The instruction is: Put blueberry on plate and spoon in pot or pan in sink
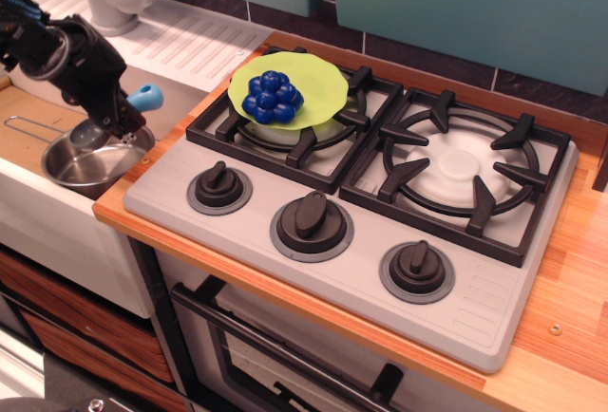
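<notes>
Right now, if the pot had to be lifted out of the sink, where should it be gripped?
Probably the wire handle, coming from above on the left. It sticks out sideways from the pot, clear of the end effector and the spoon over the right rim.

The blueberry (273,96) is glossy dark blue on a lime-green plate (319,88), over black burner grates (454,169) and a grey stove top (256,244) with black knobs (312,216). The spoon (128,108) has a light blue handle and grey bowl; the pot (87,165) is shiny steel, the hand (116,123) black. The drainboard (185,44) is ribbed white, the table (578,284) orange wood-grain
</notes>
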Controlling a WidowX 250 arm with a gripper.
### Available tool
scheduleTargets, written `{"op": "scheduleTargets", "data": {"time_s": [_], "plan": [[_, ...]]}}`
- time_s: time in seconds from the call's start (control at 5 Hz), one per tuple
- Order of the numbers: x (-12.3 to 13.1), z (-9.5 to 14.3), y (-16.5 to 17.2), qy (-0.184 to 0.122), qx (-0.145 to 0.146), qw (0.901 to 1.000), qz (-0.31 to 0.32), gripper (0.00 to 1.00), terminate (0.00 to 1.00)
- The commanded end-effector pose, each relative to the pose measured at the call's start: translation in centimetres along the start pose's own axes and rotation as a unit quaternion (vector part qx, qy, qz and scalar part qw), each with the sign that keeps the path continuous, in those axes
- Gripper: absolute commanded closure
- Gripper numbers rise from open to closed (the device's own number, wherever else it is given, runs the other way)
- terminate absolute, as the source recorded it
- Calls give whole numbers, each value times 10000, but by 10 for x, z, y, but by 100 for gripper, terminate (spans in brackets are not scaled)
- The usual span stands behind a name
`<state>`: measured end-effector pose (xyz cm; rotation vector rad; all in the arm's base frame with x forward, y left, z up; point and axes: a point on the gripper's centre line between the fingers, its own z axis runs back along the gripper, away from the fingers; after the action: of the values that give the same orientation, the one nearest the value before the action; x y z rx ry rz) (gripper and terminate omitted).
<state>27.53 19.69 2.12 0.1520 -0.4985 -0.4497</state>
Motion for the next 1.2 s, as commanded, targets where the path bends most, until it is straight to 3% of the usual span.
{"op": "scheduleTargets", "data": {"time_s": [0.0, 0.2, 0.6, 1.0], "plan": [[7, 10, 15, -157, 280, 9993, -215, 100, 0], [9, 12, 15, -112, 310, 9992, -217, 0, 0], [8, 20, 7, -63, 288, 9994, -159, 0, 0], [22, 51, -1, 369, 276, 9989, -60, 0, 0]]}}
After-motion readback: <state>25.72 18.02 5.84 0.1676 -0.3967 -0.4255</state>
